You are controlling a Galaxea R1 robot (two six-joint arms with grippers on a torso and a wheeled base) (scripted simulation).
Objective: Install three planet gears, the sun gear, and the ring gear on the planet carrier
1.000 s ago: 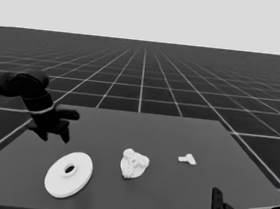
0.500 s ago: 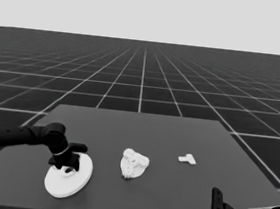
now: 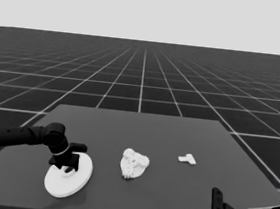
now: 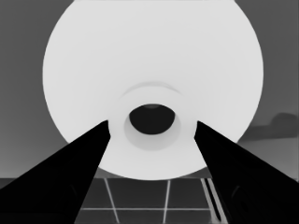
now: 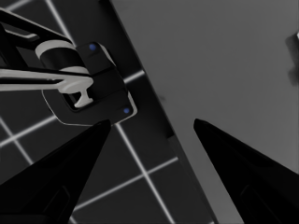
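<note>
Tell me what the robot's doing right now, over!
Left gripper open, fingers straddling the larger round part's hub. Right gripper parked, open. Gears sit mid-table.

Beneath the left pincer [image 3: 67,163], the larger round part [image 3: 69,180] looks matt, smooth white plastic. The tabletop [image 3: 171,188] around it is a dull, even dark surface without gloss.

Black arms [image 3: 21,136] — long, pointed black fingers [image 4: 74,172].
</note>
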